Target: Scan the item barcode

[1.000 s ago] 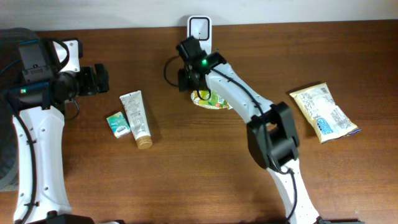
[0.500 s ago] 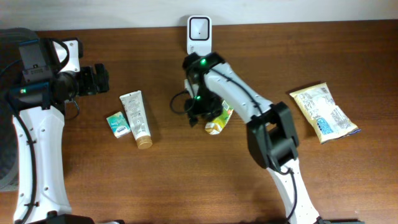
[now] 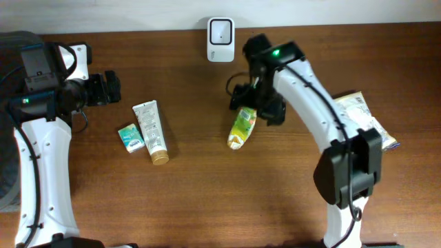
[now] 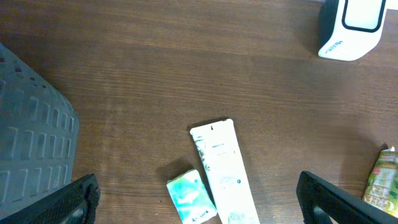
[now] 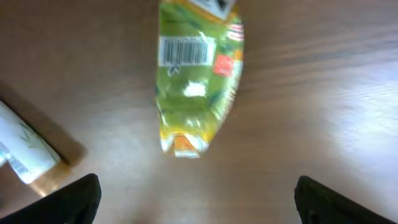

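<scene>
Dark wooden table (image 3: pixel 207 200), pale wall (image 3: pixel 138 12) along the back edge, and the white scanner (image 3: pixel 220 31) standing against it. That's your landmark.

Your right gripper (image 3: pixel 256 107) hangs just in front of the scanner, a touch to its right. Its fingers (image 5: pixel 74 199) are spread wide with nothing between them. Right beneath it the green pouch (image 3: pixel 241 128) lies flat on the wood, loose, touching neither finger. The wrist camera shows its barcode (image 5: pixel 186 50) face up and sharp, at the end nearer the scanner.

Move out to the scanner's left and you've got the tube (image 3: pixel 150 131) and the small teal box (image 3: pixel 130 137) lying just beside each other. Your left gripper (image 3: pixel 110 88) waits near them, jaws wide and empty too, with the grey basket (image 4: pixel 31 143) further left. Well off to the scanner's right, the snack bag (image 3: pixel 358 114) sits partly hidden under the right arm.

So where are you? I can't tell from this whether the pouch has been read. It lies free, with its code pointing up at the camera and not at the scanner. If it hasn't been scanned, you need a fresh grip and a presentation to the window. The tube, box and bag look parked, so I'd say most of the work remains.
</scene>
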`<action>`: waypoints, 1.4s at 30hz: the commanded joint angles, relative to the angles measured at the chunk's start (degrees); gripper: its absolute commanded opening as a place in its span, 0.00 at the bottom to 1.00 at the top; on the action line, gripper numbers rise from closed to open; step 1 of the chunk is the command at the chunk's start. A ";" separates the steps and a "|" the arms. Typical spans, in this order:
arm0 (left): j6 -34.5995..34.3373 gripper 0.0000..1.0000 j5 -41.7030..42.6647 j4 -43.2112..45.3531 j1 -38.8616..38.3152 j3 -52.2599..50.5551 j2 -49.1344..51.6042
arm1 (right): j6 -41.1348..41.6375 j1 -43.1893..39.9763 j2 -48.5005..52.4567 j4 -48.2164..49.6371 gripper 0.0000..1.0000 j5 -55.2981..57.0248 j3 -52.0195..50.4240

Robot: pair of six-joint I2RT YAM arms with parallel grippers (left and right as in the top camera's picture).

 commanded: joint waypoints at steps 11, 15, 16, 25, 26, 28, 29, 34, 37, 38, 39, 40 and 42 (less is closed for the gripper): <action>1.11 0.99 0.61 -0.07 0.13 0.39 -0.46 | 4.35 6.56 -0.31 23.30 0.53 -1.64 -24.39; 1.11 0.99 0.59 -0.07 0.13 0.39 -0.46 | -1.55 6.58 -0.31 21.35 0.38 2.12 -20.33; 1.11 0.99 0.59 -0.07 0.13 0.39 -0.46 | -2.99 6.60 -0.31 20.22 0.33 3.85 -18.78; 1.11 0.99 0.59 -0.07 0.13 0.39 -0.46 | -22.77 14.36 -0.24 17.66 0.04 30.64 -14.12; 1.11 0.99 0.59 -0.07 0.13 0.39 -0.46 | -24.79 15.89 -0.22 17.42 0.04 37.27 -14.12; 1.11 0.99 0.61 -0.07 0.13 0.39 -0.46 | -29.16 18.25 -0.15 17.18 0.04 47.82 -14.12; 1.11 0.99 0.59 -0.07 0.13 0.39 -0.46 | -31.19 18.80 -0.07 17.35 0.04 49.64 -14.12; 1.11 0.99 0.61 -0.07 0.13 0.39 -0.46 | -33.22 17.20 2.01 17.20 0.04 50.88 -14.19; 1.11 0.99 0.61 -0.07 0.13 0.39 -0.46 | -34.27 17.33 3.26 16.70 0.09 50.29 -14.19; 1.11 0.99 0.59 -0.07 0.13 0.39 -0.46 | -34.32 17.55 3.26 16.31 0.27 49.11 -14.19; 1.11 0.99 0.61 -0.04 0.13 0.39 -0.46 | -34.32 18.03 3.26 15.52 0.31 46.97 -14.16; 1.11 0.99 0.61 -0.04 0.13 0.39 -0.46 | -34.64 18.49 3.26 14.86 0.31 45.07 -14.16; 1.11 0.99 0.61 -0.07 0.13 0.39 -0.46 | -37.59 19.45 3.26 14.73 0.31 39.69 -14.16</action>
